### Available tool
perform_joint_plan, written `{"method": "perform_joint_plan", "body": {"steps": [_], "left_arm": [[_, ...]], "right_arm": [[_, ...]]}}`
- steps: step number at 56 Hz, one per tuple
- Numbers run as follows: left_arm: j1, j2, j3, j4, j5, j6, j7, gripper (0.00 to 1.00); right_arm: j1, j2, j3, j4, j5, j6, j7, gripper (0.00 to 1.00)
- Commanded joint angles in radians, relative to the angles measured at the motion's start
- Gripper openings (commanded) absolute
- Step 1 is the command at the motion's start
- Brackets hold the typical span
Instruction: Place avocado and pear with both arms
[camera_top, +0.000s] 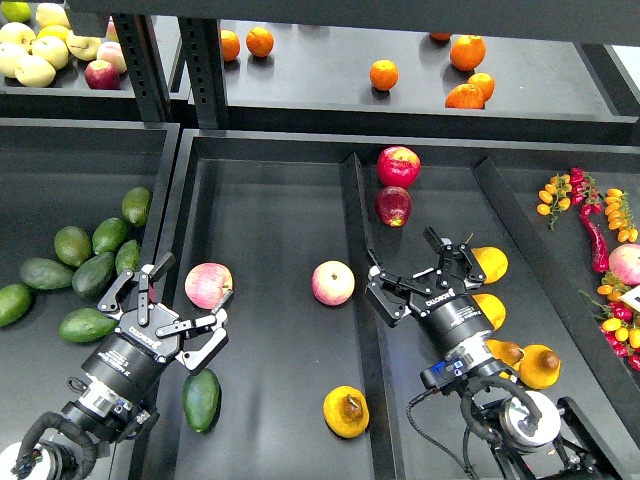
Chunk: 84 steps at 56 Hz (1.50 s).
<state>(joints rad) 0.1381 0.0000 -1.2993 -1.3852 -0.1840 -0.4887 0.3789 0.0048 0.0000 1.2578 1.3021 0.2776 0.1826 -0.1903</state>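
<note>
Across centre tray (270, 330), by size: left tool (178, 300) and right tool (420, 272), both spread apart, empty; avocado (201, 399) lying below left tool; bruised pear (346, 411) lower middle, clear of both. Risk: glossy avocado may roll; neighbouring apple (208, 285) may invite a wrong grab.

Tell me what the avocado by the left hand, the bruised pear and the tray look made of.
Avocado: smooth, glossy green skin; could be real or plastic, the sheen leaves it open.
Pear: matte yellow-orange skin with a dark brown patch, looks like real fruit.
Tray: dark, matte rigid sheet, metal or plastic, cannot tell.
</note>
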Motion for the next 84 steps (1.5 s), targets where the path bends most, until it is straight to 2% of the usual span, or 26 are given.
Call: {"method": "perform_joint_plan", "body": {"steps": [1, 11, 65, 70, 79, 84], "left_arm": [[0.000, 0.000, -0.003, 0.000, 0.000, 0.000, 0.009, 0.99], [0.000, 0.000, -0.074, 0.002, -0.002, 0.000, 0.005, 0.99], [0.005, 0.000, -0.064, 0.037, -0.014, 0.000, 0.011, 1.00], [0.005, 0.000, -0.061, 0.037, -0.003, 0.000, 0.021, 1.00], [0.003, 0.000, -0.055, 0.035, 0.035, 0.000, 0.095, 1.00], [0.002, 0.000, -0.054, 0.031, 0.096, 0.000, 0.110, 1.00]], "right_arm": [[-0.005, 0.000, 0.002, 0.000, 0.000, 0.000, 0.000, 1.00], [-0.016, 0.000, 0.008, 0.002, 0.000, 0.000, 0.000, 1.00], [-0.020, 0.000, 0.026, 0.003, 0.000, -0.006, 0.000, 1.00], [-0.020, 0.000, 0.034, 0.005, 0.000, -0.012, 0.000, 1.00], [-0.019, 0.000, 0.035, 0.006, 0.000, -0.023, 0.000, 1.00], [-0.019, 0.000, 0.035, 0.009, 0.002, -0.029, 0.000, 1.00]]}}
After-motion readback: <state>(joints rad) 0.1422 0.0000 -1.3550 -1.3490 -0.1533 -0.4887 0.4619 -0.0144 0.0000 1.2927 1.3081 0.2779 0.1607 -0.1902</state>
